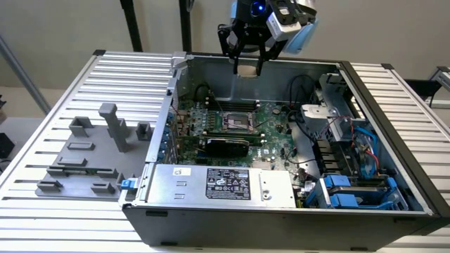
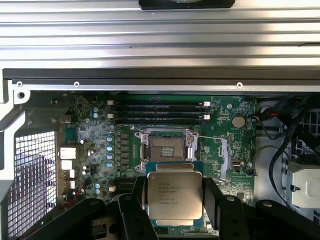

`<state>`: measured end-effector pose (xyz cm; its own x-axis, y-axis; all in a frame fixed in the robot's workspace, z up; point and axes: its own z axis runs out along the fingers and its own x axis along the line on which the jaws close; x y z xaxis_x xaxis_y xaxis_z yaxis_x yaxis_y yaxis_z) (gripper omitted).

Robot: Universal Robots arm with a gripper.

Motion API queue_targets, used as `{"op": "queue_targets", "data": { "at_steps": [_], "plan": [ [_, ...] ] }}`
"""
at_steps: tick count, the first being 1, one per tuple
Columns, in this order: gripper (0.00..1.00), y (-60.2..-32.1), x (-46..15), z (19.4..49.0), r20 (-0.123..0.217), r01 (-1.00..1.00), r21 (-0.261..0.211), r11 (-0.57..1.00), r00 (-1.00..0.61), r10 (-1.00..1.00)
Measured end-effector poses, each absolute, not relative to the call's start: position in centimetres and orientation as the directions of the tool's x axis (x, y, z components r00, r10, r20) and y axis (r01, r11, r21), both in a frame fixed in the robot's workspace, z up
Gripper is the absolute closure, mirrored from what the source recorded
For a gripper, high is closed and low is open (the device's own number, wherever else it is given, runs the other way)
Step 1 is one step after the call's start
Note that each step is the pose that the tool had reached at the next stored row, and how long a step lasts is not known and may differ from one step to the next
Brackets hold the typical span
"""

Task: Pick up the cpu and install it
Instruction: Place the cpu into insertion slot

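Note:
My gripper (image 1: 247, 67) hangs high over the open computer case (image 1: 281, 221), shut on the cpu (image 1: 247, 70), a small flat chip with a silvery top. In the wrist view the cpu (image 2: 174, 196) sits square between the two black fingers (image 2: 214, 200), its printed metal face toward the camera. Beyond it lies the green motherboard (image 2: 90, 145) with its open socket (image 2: 166, 148), whose silvery frame and bare contact field are uncovered. In the exterior view the socket (image 1: 236, 122) is well below the gripper, near the board's middle.
Grey plastic fixture blocks (image 1: 91, 158) stand on the ribbed table at the exterior view's left. Inside the case are a labelled power supply (image 1: 223, 184), blue drive bays (image 1: 351, 192), black cables (image 1: 309, 116) and memory slots (image 2: 157, 110). The case wall (image 2: 160, 75) runs beside the board.

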<state>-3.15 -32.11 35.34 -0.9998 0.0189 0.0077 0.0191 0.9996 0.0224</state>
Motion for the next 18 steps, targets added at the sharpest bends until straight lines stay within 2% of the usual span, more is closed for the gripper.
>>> {"op": "queue_targets", "data": {
  "at_steps": [18],
  "plan": [
    [0.45,-32.11,-3.15,34.87,0.012,0.288,0.022,0.957,-0.958,0.288]
  ]
}}
